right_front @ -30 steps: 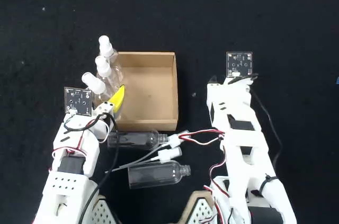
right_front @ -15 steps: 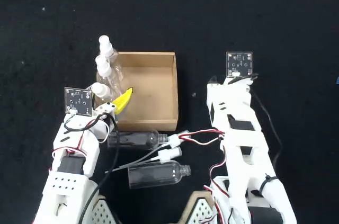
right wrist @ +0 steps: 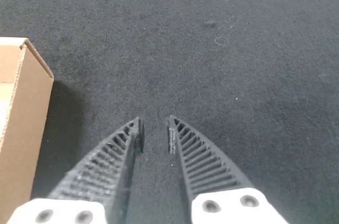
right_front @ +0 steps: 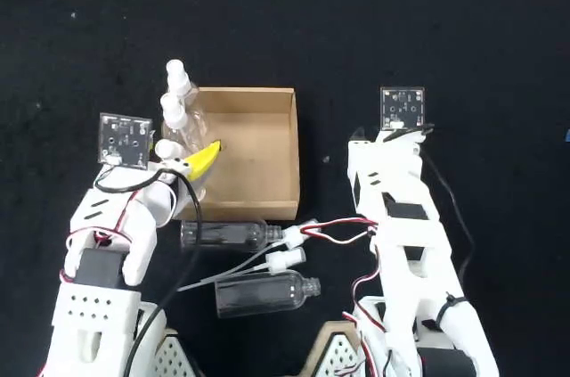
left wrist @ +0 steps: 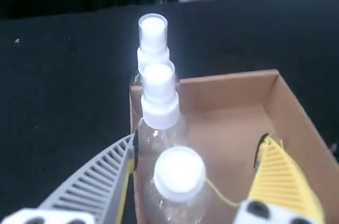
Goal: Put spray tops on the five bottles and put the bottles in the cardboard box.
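The cardboard box [right_front: 267, 190] sits open at mid-table. Three clear bottles with white spray tops stand in a row along its left wall [left wrist: 152, 28] [left wrist: 158, 94]. The nearest capped bottle [left wrist: 179, 173] [right_front: 167, 147] stands between the fingers of my left gripper [right_front: 184, 159] [left wrist: 198, 142], which is open, with a gap on the yellow finger's [left wrist: 275, 179] side. Two uncapped bottles [right_front: 224, 234] [right_front: 265, 293] lie in front of the box, with two loose spray tops [right_front: 294, 236] [right_front: 285, 259] beside them. My right gripper [right_front: 361, 136] [right wrist: 154, 123] rests right of the box, closed to a narrow slit, holding nothing.
Black cloth covers the table [right_front: 445, 38]. Red and white servo cables [right_front: 343, 224] run from the right arm across to the loose spray tops. The box's right wall [right wrist: 21, 107] stands close beside the right gripper. Bare cloth lies beyond the box and right of the right arm.
The left arm has carried the tilted third bottle rightward into the box and stood it upright. Its wrist has since lifted and the fingers stand apart. The right arm has not moved.
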Available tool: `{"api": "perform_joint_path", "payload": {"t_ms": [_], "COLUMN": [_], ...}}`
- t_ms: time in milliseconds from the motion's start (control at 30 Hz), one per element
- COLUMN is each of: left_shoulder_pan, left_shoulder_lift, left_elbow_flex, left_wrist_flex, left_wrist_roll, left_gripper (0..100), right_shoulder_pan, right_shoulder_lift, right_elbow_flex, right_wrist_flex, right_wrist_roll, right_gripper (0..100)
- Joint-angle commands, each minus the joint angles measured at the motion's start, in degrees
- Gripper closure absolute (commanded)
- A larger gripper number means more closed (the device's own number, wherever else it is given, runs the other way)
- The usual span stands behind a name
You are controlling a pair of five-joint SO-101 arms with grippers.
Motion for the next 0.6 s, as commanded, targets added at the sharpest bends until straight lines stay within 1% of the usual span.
{"api": "perform_joint_path", "payload": {"t_ms": [0,167,333,433,567], "left_shoulder_pan": [-1.71,-4.97,-5.32,-4.79,-4.7], "left_shoulder_lift": [-0.62,-0.62,-0.62,-0.26,0.0], "left_elbow_flex": [-8.66,-21.58,-32.92,-37.32,-42.24], "left_wrist_flex": [7.91,19.43,30.42,33.93,36.22], "left_wrist_roll": [-5.19,-5.45,-5.63,-5.63,-5.63], "left_gripper": [67,67,67,67,67], "right_shoulder_pan": [-0.44,-0.53,-0.53,-0.53,-0.44], "right_shoulder_lift": [-2.68,-2.68,-2.68,-2.68,-2.68], "right_elbow_flex": [-0.31,-0.31,-0.31,-0.31,-0.31], "right_wrist_flex": [-1.41,-1.41,-1.41,-1.41,-1.41], "right_wrist_roll": [0.44,0.44,0.44,0.44,0.44], "right_gripper": [94.2,94.2,94.2,94.2,94.2]}}
